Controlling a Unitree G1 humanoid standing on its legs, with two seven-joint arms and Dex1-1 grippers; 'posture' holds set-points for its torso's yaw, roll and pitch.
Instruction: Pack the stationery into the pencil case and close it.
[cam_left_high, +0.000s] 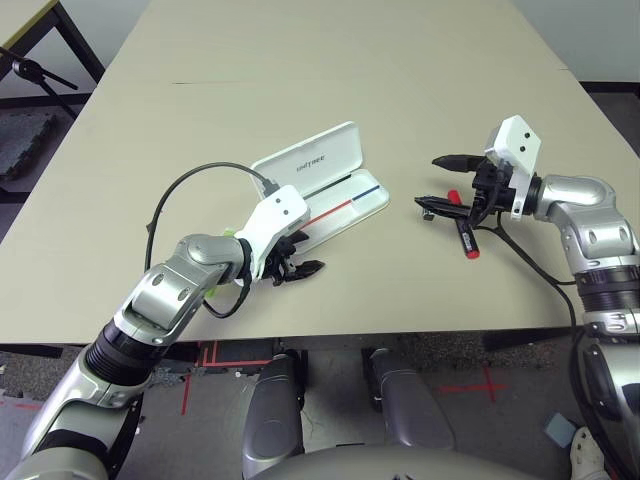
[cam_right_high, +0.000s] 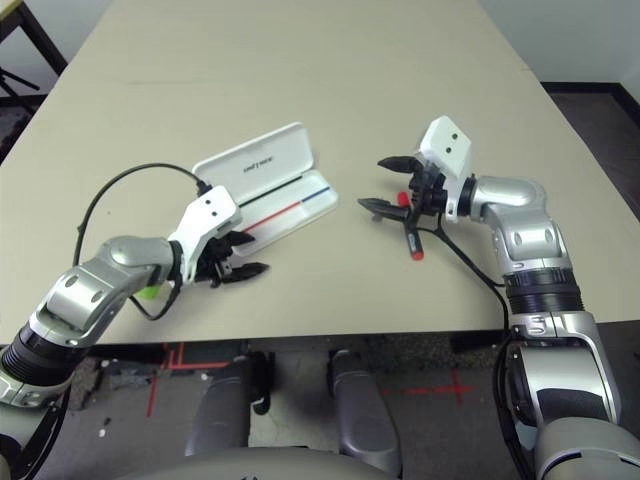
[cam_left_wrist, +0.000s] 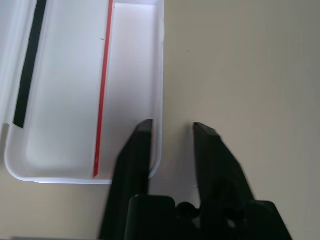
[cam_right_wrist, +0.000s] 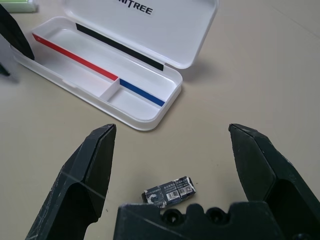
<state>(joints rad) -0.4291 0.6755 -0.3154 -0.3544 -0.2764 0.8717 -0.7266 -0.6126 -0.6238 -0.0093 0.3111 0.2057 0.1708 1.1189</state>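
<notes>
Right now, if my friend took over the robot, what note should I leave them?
Left claw: fingers a little apart, holding nothing, at the near end of the open white pencil case.
Right claw: wide open, hovering over the red marker and a small black labelled piece on the table.
Green highlighter: on the table by the left arm.
Done: the case is open. Left: pack all three, then shut the lid.

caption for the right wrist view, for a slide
Open right tool hovering over a small black eraser, open white pencil case beyond.
</notes>
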